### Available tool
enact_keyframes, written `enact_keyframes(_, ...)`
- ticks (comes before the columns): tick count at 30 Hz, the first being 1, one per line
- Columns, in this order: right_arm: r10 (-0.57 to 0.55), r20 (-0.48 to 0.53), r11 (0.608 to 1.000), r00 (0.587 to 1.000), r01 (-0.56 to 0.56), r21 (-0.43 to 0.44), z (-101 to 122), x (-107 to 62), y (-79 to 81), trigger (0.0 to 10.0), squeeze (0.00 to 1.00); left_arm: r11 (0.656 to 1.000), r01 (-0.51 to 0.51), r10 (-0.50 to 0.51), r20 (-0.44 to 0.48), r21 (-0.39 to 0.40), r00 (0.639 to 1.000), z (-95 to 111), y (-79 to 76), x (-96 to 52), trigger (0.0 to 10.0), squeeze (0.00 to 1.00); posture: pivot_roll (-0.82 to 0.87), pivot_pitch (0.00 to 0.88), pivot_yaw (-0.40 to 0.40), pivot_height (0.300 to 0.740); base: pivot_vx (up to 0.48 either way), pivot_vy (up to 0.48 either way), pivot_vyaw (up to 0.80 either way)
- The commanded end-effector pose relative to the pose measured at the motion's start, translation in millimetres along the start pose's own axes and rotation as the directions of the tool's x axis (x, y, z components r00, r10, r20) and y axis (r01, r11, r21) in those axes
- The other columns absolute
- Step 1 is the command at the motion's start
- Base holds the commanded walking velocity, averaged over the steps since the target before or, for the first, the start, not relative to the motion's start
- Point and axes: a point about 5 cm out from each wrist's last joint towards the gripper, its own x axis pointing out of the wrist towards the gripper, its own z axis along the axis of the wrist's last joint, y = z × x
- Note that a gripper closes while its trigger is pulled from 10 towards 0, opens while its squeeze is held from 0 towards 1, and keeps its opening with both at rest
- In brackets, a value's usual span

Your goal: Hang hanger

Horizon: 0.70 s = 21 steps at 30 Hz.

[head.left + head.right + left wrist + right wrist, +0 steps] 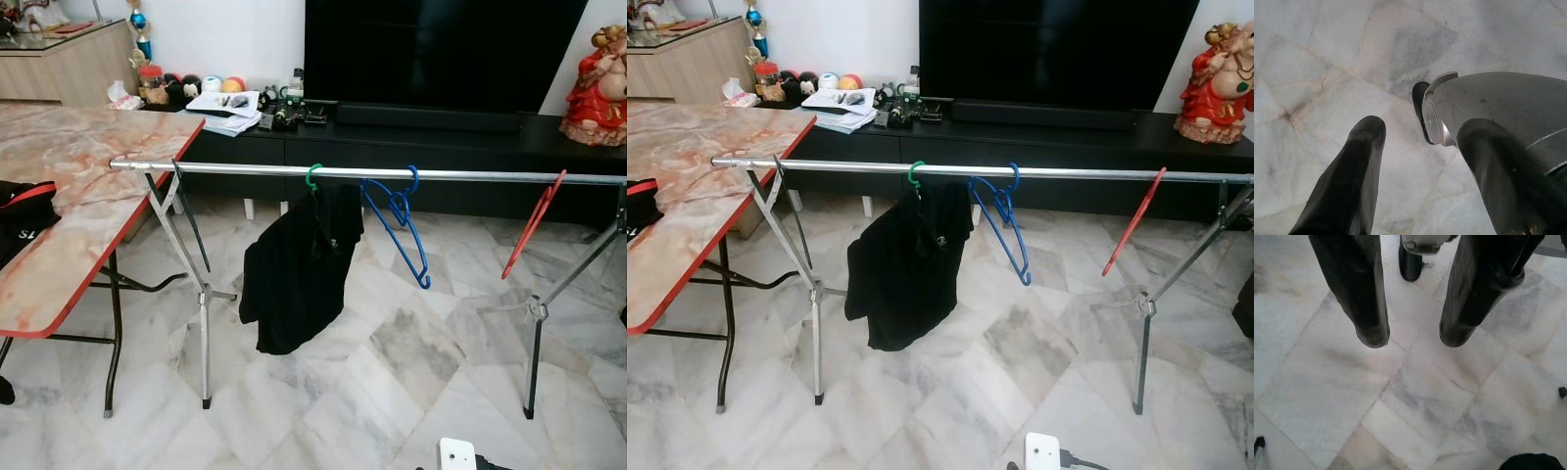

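**Hangers on the rail, both hands empty**

From left: a marble-patterned table with red edging stands beside the long silver clothes rail, which carries a green hanger bearing a black garment, a bare blue plastic hanger and a tilted red hanger. The left hand and right hand hang spread over the white marble floor, well apart from the rail. The hanging looks done; any next move would first call for a fresh hanger.
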Motion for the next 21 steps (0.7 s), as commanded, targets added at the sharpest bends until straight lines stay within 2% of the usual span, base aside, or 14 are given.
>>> enact_keyframes(1,-0.001,-0.028,1.000,1.000,0.001,-0.007,-7,-1.2,-2.0,10.0,0.00,1.000,0.025,-0.025,-0.028,0.002,0.999,-6,-6.4,0.0,10.0,0.00,0.15,0.000,-0.021,0.740,0.000,0.000,-0.77)
enact_keyframes(6,0.006,-0.033,1.000,0.999,-0.007,-0.011,-7,-1.2,-0.3,10.0,0.00,1.000,0.015,-0.015,-0.028,0.009,1.000,-6,-5.4,0.1,10.0,0.00,0.15,0.000,-0.019,0.740,0.156,0.000,-0.77)
enact_keyframes(14,0.018,-0.036,1.000,0.999,-0.019,-0.015,-5,-0.4,3.8,10.0,0.00,0.999,0.009,-0.008,-0.014,0.049,1.000,1,-4.1,1.0,10.0,0.00,0.15,0.000,-0.013,0.740,0.000,0.000,-0.76)
enact_keyframes(18,0.017,-0.033,1.000,0.999,-0.017,-0.007,-2,0.6,4.7,10.0,0.00,0.999,0.001,-0.001,-0.012,0.040,1.000,5,-2.5,1.7,10.0,0.00,0.15,0.000,-0.005,0.740,0.000,-0.375,-0.76)
enact_keyframes(21,0.011,-0.032,1.000,0.999,-0.011,0.009,-1,0.8,4.8,10.0,0.00,0.999,-0.007,0.008,-0.013,0.037,1.000,6,-0.8,1.7,10.0,0.00,0.15,0.000,0.004,0.740,0.000,0.000,-0.76)
